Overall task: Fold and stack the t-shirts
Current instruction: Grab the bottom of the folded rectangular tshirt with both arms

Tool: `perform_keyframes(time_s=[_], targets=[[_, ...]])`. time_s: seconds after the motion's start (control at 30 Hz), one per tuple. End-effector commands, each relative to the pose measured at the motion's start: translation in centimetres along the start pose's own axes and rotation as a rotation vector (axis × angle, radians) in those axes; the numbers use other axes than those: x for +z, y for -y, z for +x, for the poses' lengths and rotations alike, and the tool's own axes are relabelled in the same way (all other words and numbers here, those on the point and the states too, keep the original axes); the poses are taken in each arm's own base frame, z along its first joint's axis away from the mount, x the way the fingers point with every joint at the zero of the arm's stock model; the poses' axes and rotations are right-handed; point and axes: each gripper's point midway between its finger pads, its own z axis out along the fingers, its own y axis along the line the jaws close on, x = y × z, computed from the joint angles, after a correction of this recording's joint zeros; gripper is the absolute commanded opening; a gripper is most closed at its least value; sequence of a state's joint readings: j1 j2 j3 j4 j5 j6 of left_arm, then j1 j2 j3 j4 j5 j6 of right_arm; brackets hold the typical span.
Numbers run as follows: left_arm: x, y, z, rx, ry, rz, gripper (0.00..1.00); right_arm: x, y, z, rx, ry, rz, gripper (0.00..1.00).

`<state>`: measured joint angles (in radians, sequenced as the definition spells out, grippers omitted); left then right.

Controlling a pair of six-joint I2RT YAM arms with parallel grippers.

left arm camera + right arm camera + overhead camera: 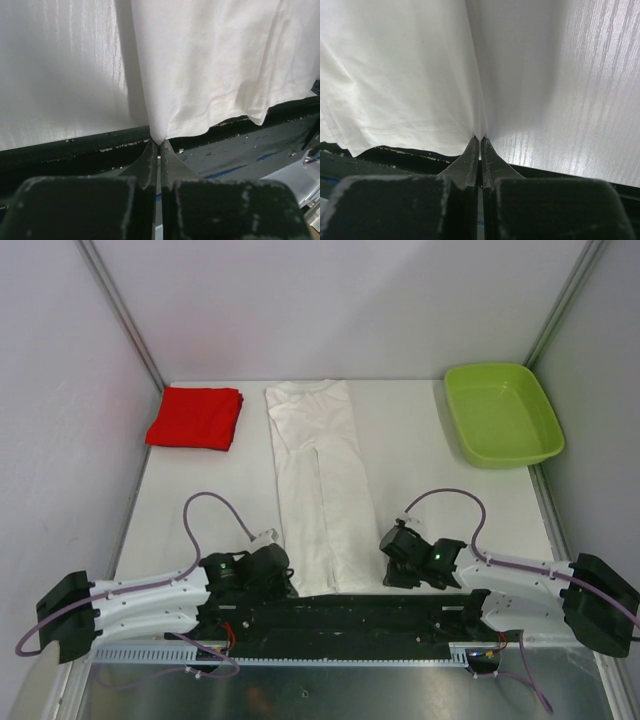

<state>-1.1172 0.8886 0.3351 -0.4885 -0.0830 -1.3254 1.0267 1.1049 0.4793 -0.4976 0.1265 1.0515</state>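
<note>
While your left gripper (160, 144) and right gripper (480, 139) pinch its near hem, the white t-shirt (320, 480) lies flat.
Both jaws are closed tight on cloth; the red t-shirt (196, 418) sits folded, far left.

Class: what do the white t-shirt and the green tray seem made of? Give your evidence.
White t-shirt: soft matt cloth, probably cotton; it creases and shows a stitched hem. Green tray: likely moulded plastic; smooth, slightly glossy, rounded rim.

Lime-green tray (500, 418), far right corner, white table (430, 475)
</note>
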Motion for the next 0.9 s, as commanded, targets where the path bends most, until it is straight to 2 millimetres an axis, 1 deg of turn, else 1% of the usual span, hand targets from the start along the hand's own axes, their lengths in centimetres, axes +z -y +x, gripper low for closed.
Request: perform_keyframes(time_s=[0.0,0.2,0.3,0.4,0.5,0.63,0.77,0.87], targets=[[-1.0,1.6,0.1,0.025,-0.014,0.066,0.00,-1.0,-0.6,-0.2,0.019,0.019,-0.020,0.00],[-2.0,1.6,0.6,0.043,-0.041,0.087,0.00,-2.6,-1.1,0.5,0.020,0.020,-0.057,0.00],[-3.0,2.3,0.2,0.042,-0.022,0.117,0.00,-3.5,-1.4,-0.1,0.016,0.044,-0.068,0.00],[-4.0,3.6,-0.8,0.051,0.018,0.145,0.00,-4.2,-2.2,-1.2,-0.008,0.081,-0.074,0.00],[-4.4,4.7,-2.2,0.058,0.073,0.139,0.00,-4.7,-3.6,-3.2,-0.037,0.130,-0.070,0.00],[-4.8,6.0,-4.7,0.041,0.164,0.121,0.00,-5.3,-5.7,-6.7,-0.044,0.209,-0.088,0.00],[-5.1,7.0,-7.8,0.016,0.262,0.089,0.00,-5.2,-7.8,-10.3,-0.038,0.281,-0.110,0.00],[-5.2,7.5,-10.0,0.007,0.327,0.054,0.00,-4.7,-9.4,-12.6,-0.039,0.323,-0.120,0.00]])
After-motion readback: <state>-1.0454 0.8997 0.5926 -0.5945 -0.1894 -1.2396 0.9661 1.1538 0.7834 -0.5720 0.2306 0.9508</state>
